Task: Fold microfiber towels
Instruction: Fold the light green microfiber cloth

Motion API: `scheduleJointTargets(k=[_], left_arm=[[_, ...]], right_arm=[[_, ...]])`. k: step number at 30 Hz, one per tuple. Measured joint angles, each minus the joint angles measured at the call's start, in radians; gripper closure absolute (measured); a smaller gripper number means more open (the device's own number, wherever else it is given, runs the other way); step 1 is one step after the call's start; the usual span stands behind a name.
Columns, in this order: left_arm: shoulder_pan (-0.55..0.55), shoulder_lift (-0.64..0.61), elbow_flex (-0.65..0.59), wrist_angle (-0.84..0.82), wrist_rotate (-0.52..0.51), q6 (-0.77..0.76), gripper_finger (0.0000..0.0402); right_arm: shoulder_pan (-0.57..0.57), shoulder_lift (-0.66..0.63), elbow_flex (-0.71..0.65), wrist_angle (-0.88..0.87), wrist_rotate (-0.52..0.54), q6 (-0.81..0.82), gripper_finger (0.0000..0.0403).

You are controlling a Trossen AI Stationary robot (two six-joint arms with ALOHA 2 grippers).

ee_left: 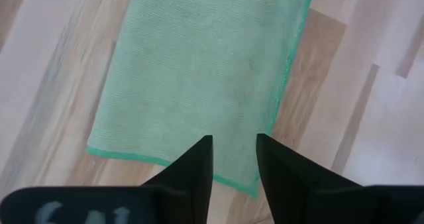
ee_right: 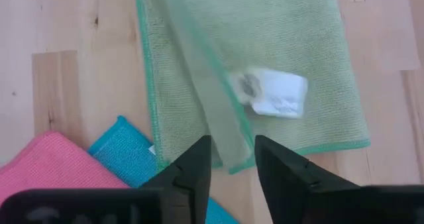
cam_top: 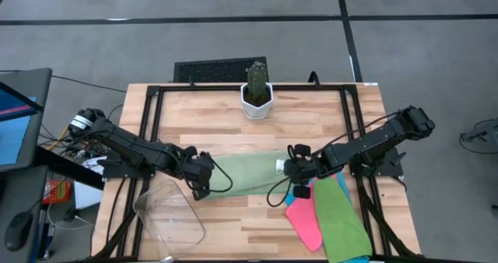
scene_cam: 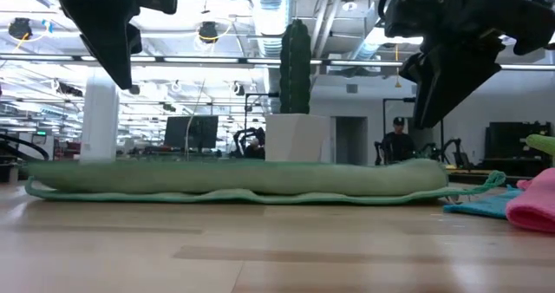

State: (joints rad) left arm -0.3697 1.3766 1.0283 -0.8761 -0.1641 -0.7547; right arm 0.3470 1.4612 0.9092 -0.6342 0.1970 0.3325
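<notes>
A light green towel [cam_top: 247,173] lies folded into a long flat band across the middle of the wooden table; it also shows in the low view [scene_cam: 243,179]. A white label [ee_right: 275,95] sits near its right end. My left gripper [ee_left: 234,139] hovers open over the band's left end [ee_left: 199,85]. My right gripper [ee_right: 232,139] hovers open over its right end. The low view shows both grippers clear above the cloth, the left [scene_cam: 130,81] and the right [scene_cam: 429,115]. A narrow strip of towel edge [ee_right: 212,98] shows blurred under my right gripper.
More towels lie at the near right: a hot pink one [cam_top: 305,218], a light green one [cam_top: 344,220] and a sky blue one [cam_top: 299,191]. A clear plastic bin [cam_top: 167,216] stands at the near left. A cactus in a white pot [cam_top: 257,98] stands at the far middle.
</notes>
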Motion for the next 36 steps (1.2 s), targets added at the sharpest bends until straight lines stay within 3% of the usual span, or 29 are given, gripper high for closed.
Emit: scheduleJointTargets(k=[7,13,17,22,25,31,36], left_arm=[[-0.019,0.025,0.001,0.006,-0.031,-0.039,0.0288],[-0.049,0.124,0.001,0.107,-0.001,-0.027,0.0287],[-0.061,0.188,0.001,0.138,-0.012,-0.041,0.0287],[-0.048,0.187,0.001,0.119,-0.026,-0.019,0.0287],[-0.019,0.155,0.001,0.093,-0.093,0.012,0.0287],[0.056,0.125,0.0,0.106,-0.264,0.019,0.0287],[0.096,0.127,-0.104,0.36,-0.224,0.079,0.0287]], right_arm=[[-0.002,0.0,0.0,0.002,0.0,0.005,0.0233],[0.0,0.0,-0.008,0.028,-0.005,0.067,0.0225],[-0.064,-0.022,-0.051,0.044,0.003,0.141,0.0224],[-0.2,-0.085,-0.065,0.043,0.011,-0.017,0.0224],[-0.3,-0.084,-0.063,0.066,0.006,-0.141,0.0225],[-0.413,0.004,-0.085,0.227,-0.176,-0.226,0.0231],[-0.42,0.054,-0.149,0.429,-0.199,-0.222,0.024]])
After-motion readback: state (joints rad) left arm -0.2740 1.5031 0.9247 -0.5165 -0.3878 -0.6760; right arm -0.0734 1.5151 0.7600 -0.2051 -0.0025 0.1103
